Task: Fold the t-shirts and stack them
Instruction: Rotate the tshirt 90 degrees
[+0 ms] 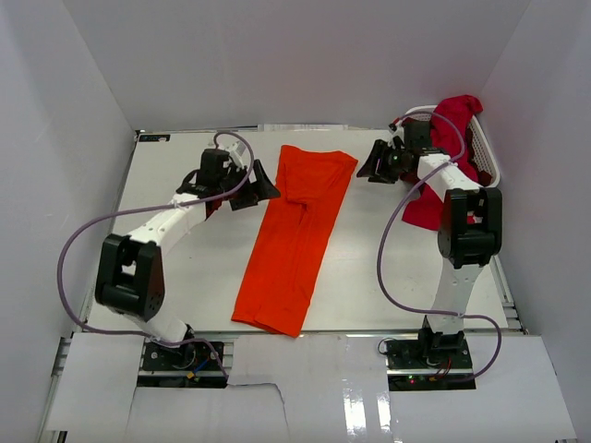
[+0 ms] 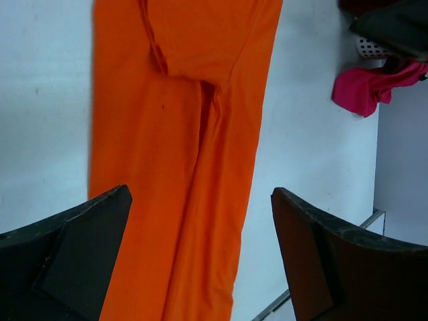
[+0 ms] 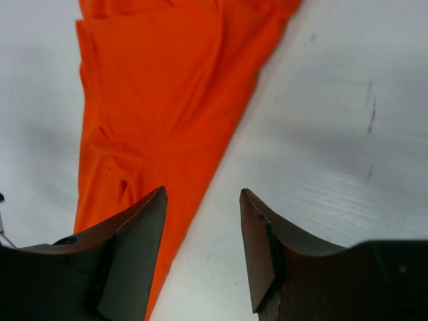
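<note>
On the left, the left gripper [image 1: 257, 188] hangs well above the table [image 1: 185, 277]. Its jaws are wide apart and hold nothing. It sits at 9 o'clock from the far end of the orange t-shirt [image 1: 295, 231], just beside the cloth edge. I think it is there so it can grab that end for the next fold.

In the middle, the orange t-shirt lies flat on the table. It is folded into a long thin strip. The strip runs from 1 o'clock, far from the arms, down to 7 o'clock, near the arms. The sides look tucked in, so the long fold looks done. The short fold, end to end, is not done yet.

At 3 o'clock from the shirt's far end is the right gripper [image 1: 375, 164]. Its jaws are apart too, with only bare table between them. It is near the shirt but not touching it.

Far right, at 2 o'clock on the table, a red t-shirt [image 1: 457, 115] hangs over the rim of the white basket [image 1: 488, 161]. More red cloth lies on the table below it. I cannot tell if that is the same shirt. It looks not folded.
</note>
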Controlling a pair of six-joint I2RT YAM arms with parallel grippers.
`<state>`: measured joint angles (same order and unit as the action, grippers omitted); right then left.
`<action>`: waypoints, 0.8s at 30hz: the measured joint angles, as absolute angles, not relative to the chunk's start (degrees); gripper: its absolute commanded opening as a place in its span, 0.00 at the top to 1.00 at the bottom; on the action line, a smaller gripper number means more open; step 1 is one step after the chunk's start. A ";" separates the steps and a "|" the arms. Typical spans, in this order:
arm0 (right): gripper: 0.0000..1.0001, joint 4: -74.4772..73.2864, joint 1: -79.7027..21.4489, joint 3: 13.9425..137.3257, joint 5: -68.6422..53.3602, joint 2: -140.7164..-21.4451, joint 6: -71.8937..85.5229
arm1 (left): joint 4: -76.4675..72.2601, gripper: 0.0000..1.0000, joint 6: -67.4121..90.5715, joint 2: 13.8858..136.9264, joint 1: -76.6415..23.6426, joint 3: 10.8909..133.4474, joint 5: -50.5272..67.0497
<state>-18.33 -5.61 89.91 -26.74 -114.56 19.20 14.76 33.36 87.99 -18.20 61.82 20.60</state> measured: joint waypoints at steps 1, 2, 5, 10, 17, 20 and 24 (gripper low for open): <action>0.44 -19.27 -5.76 88.75 -26.61 -114.56 19.16 | 13.87 0.02 32.21 90.67 -17.45 63.94 22.44; 0.44 -19.90 -5.87 88.14 -26.50 -114.56 19.11 | 12.86 0.02 31.20 93.14 -16.99 66.15 23.86; 0.44 -21.56 -6.26 87.29 -26.30 -114.56 19.07 | 11.33 0.02 27.35 101.32 -16.27 74.96 28.27; 0.45 -21.56 -7.09 87.44 -26.30 -114.83 19.09 | 11.94 0.02 22.22 110.83 -16.19 85.32 30.46; 0.48 -20.97 -7.92 91.74 -26.35 -120.60 19.73 | 14.90 0.02 17.54 118.69 -15.94 91.20 31.22; 0.49 -21.02 -8.08 93.76 -26.30 -123.92 20.36 | 15.90 0.02 16.10 120.64 -15.90 93.62 32.53; 0.49 -21.39 -8.38 97.47 -26.13 -127.96 20.73 | 18.04 0.02 14.35 122.56 -15.86 98.59 33.63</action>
